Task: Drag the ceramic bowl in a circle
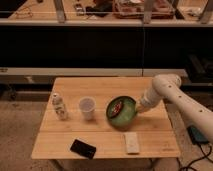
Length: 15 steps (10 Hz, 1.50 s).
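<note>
On the desk (100,87), a small bottle (60,106) is placed at the left, with a cup (87,107) just beside it to the right. The ceramic bowl (122,113) is set right of the cup, near the desk's middle, and a small piece (117,108) is held inside it. The pincer (140,107) is found at the bowl's right rim, at the end of an arm (170,92) extended from the right. A flat device (83,148) is laid before the cup, and a flat block (132,142) before the bowl. A long counter (100,22) is seen behind the desk.
</note>
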Available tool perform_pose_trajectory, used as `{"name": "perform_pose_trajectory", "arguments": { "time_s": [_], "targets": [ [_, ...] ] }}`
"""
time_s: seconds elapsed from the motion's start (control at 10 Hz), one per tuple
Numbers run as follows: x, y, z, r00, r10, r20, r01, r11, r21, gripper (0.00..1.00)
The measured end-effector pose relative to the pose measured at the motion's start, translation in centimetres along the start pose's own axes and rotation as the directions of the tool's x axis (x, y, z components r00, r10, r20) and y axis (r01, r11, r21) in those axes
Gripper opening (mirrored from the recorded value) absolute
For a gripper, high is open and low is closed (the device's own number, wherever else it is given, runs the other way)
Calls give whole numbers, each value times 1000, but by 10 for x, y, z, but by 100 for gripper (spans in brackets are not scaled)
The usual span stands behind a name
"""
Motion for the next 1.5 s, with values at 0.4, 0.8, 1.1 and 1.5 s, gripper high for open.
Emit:
{"name": "perform_pose_trajectory", "arguments": {
  "time_s": [0.4,0.8,1.1,1.5],
  "targets": [
    [57,6,13,992,128,13,-128,992,-10,0],
    [105,56,11,961,276,-33,-277,960,-44,0],
    [106,103,-6,953,292,-76,-299,949,-104,0],
    [62,158,-27,952,295,-87,-305,939,-158,0]
  ]
}}
